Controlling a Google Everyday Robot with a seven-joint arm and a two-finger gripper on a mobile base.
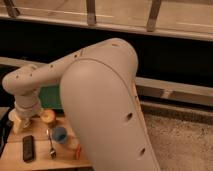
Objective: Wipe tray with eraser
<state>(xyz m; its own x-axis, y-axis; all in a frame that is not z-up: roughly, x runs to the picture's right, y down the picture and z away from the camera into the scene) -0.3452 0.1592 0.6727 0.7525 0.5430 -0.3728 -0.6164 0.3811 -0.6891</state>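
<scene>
Fingers near shallow green tray

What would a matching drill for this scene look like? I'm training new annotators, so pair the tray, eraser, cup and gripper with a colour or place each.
Things:
1 tray
2 eraser
3 cup
4 gripper

Descriptions:
A blue, upright on the table
B at the table's left end, under the arm's wrist
C green, partly hidden by the arm
D black, lying flat at the table's front left

Pairs: 1-C, 2-D, 3-A, 4-B.
</scene>
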